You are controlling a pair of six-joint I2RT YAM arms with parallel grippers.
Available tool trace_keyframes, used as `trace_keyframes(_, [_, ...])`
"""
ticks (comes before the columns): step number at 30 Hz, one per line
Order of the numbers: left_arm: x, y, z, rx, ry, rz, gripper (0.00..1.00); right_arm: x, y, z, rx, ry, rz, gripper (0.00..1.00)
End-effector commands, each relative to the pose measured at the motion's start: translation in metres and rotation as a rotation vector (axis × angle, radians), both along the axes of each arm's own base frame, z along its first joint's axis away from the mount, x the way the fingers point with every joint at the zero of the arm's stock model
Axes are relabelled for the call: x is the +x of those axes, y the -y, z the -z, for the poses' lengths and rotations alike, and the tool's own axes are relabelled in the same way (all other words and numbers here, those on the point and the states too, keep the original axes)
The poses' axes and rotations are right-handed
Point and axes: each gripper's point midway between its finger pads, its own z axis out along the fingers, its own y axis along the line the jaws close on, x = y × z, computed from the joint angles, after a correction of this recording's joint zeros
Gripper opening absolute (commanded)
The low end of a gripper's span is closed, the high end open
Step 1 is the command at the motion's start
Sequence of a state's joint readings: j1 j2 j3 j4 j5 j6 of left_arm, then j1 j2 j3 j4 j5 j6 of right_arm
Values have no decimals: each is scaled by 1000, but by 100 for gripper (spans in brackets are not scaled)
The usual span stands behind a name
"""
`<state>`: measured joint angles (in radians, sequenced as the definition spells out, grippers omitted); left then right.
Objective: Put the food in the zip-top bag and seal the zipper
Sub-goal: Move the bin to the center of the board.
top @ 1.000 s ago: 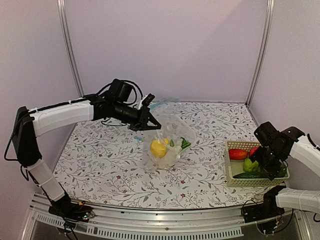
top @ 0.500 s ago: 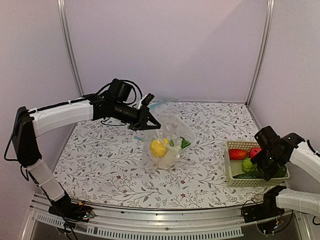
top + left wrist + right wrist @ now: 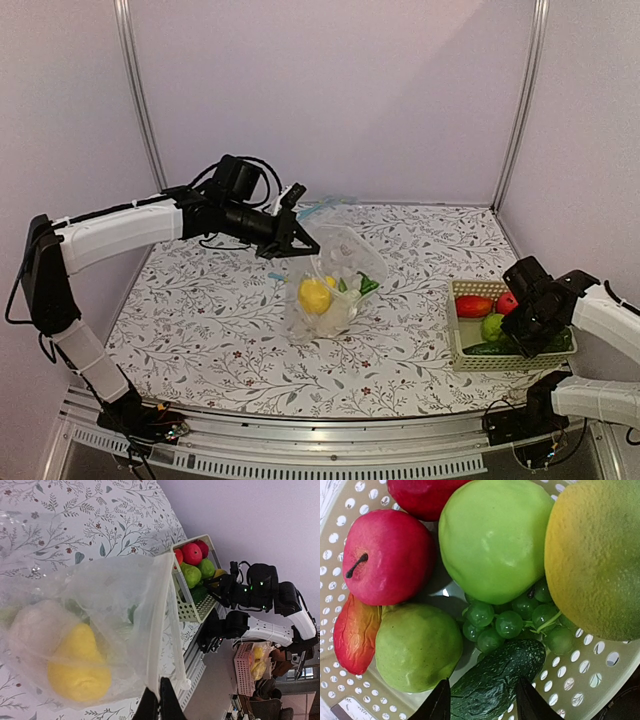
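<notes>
Floral tabletop [image 3: 220,320], centre: left arm stretched rightward, left gripper [image 3: 298,243] pinched on clear bag [image 3: 345,262] rim; inside, one lemon [image 3: 316,295], perhaps one cauliflower [image 3: 27,630]. Lower right: right arm folded, right gripper [image 3: 484,697] spread above one cucumber [image 3: 495,680] and two green fruits [image 3: 492,537] in one basket [image 3: 457,340].

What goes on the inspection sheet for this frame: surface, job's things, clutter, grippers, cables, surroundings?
Surface: floral-print table.
Job's things: zip-top bag held up at its mouth, unsealed; lemon and green leaves inside.
Clutter: basket at the right, holding red apple, green apple, grapes, cucumber.
Grippers: left gripper shut on the bag's edge; right gripper open over the cucumber.
Cables: black loops by the left wrist.
Surroundings: lilac walls, metal posts.
</notes>
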<state>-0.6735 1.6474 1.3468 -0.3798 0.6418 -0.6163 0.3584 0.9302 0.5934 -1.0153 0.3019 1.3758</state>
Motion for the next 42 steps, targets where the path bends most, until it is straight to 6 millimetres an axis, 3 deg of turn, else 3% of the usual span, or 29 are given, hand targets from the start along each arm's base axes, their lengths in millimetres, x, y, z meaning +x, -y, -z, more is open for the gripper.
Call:
trace_keyframes(1, [2, -8, -7, -2, 24, -17, 0, 18, -15, 9, 60, 36, -43, 42])
trace_keyframes(7, [2, -9, -9, -2, 29, -27, 0, 28, -14, 0, 35, 62, -61, 32])
trace_keyframes(15, [2, -10, -11, -3, 30, -34, 0, 64, -9, -57, -54, 238, -120, 34])
trace_keyframes(18, [2, -10, -12, -4, 35, -36, 0, 70, -7, -68, -102, 231, -173, 36])
trace_keyframes(21, [2, -10, -12, -5, 35, -34, 0, 73, -8, -68, -128, 206, -220, 43])
trace_keyframes(27, [2, -11, -12, -4, 35, -33, 0, 77, -22, -50, -109, 108, -328, 74])
trace_keyframes(29, [2, -10, -11, -3, 33, -32, 0, 80, -27, -45, -101, 92, -359, 80])
trace_keyframes(42, [2, -12, -11, 0, 34, -37, 0, 98, -36, -11, -144, -8, -489, 93])
